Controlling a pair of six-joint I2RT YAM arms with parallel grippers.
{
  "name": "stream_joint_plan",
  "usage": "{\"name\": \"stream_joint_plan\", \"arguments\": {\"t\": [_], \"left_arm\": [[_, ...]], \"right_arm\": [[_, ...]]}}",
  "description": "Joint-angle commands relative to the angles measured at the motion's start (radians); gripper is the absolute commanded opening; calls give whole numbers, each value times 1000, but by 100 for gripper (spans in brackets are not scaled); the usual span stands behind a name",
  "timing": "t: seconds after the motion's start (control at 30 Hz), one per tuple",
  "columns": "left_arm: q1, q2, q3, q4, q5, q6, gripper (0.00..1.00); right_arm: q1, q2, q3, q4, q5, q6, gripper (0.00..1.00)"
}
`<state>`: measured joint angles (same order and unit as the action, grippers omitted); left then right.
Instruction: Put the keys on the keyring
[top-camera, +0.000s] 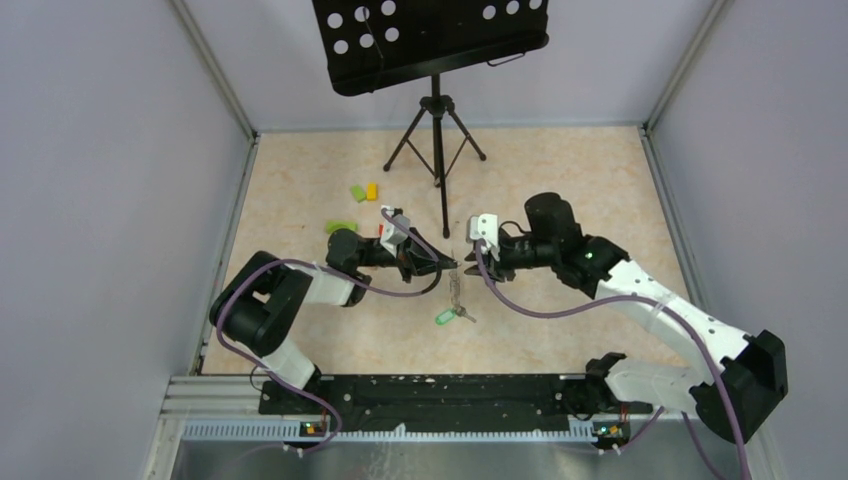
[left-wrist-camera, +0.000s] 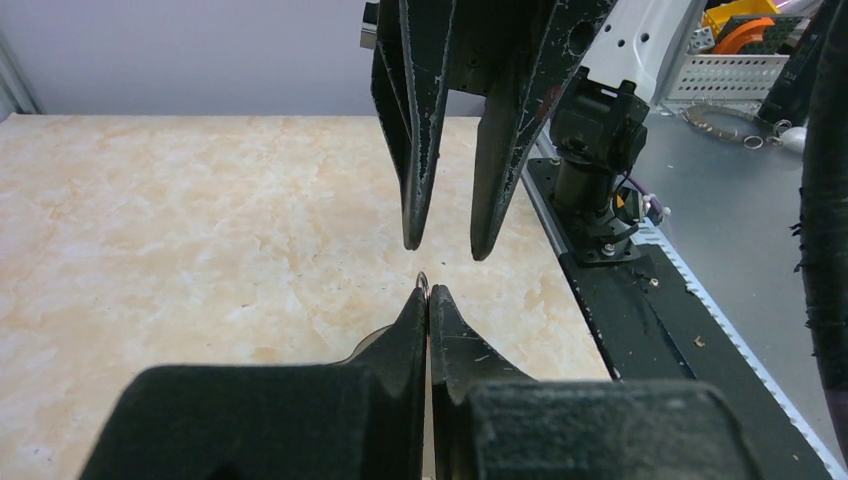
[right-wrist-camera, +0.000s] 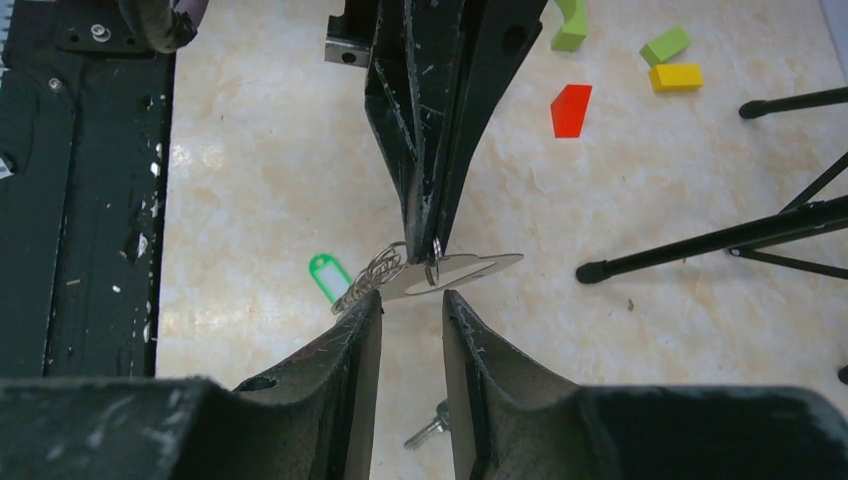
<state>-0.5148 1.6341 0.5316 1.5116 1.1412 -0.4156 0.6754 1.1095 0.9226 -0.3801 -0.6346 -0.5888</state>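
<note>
My left gripper (top-camera: 447, 265) is shut on a small metal ring (left-wrist-camera: 422, 282) of the keyring and holds it above the table. The ring also shows in the right wrist view (right-wrist-camera: 433, 262). A short metallic chain (right-wrist-camera: 368, 278) hangs from it; it also shows in the top view (top-camera: 456, 291). My right gripper (top-camera: 470, 262) is open and empty, its tips facing the left gripper's tips a little apart (right-wrist-camera: 408, 305). The key with the green tag (top-camera: 445, 317) lies on the table below the chain. Its tag (right-wrist-camera: 328, 275) and metal shaft (right-wrist-camera: 428, 430) show in the right wrist view. The blue-tagged key is out of view.
A black tripod stand (top-camera: 436, 130) rises at the back, one leg (right-wrist-camera: 700, 245) reaching toward the grippers. Green, yellow and red blocks (top-camera: 364, 191) lie left of it. The black base rail (top-camera: 430, 392) runs along the near edge. Walls close both sides.
</note>
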Motion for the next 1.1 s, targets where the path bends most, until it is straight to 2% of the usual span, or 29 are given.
{"name": "stream_joint_plan", "arguments": {"t": [0.0,0.6,1.07], "left_arm": [[-3,-37,-8,282,-24,-28,0],[-6,-54,-14,281,-12,-35,0],[-9,-53,-12,281,-10,-38,0]], "right_arm": [[-7,23,2,90,-53,20,28],[-7,88,6,113,-34,38,27],[-6,104,9,118,-68,46,16]]}}
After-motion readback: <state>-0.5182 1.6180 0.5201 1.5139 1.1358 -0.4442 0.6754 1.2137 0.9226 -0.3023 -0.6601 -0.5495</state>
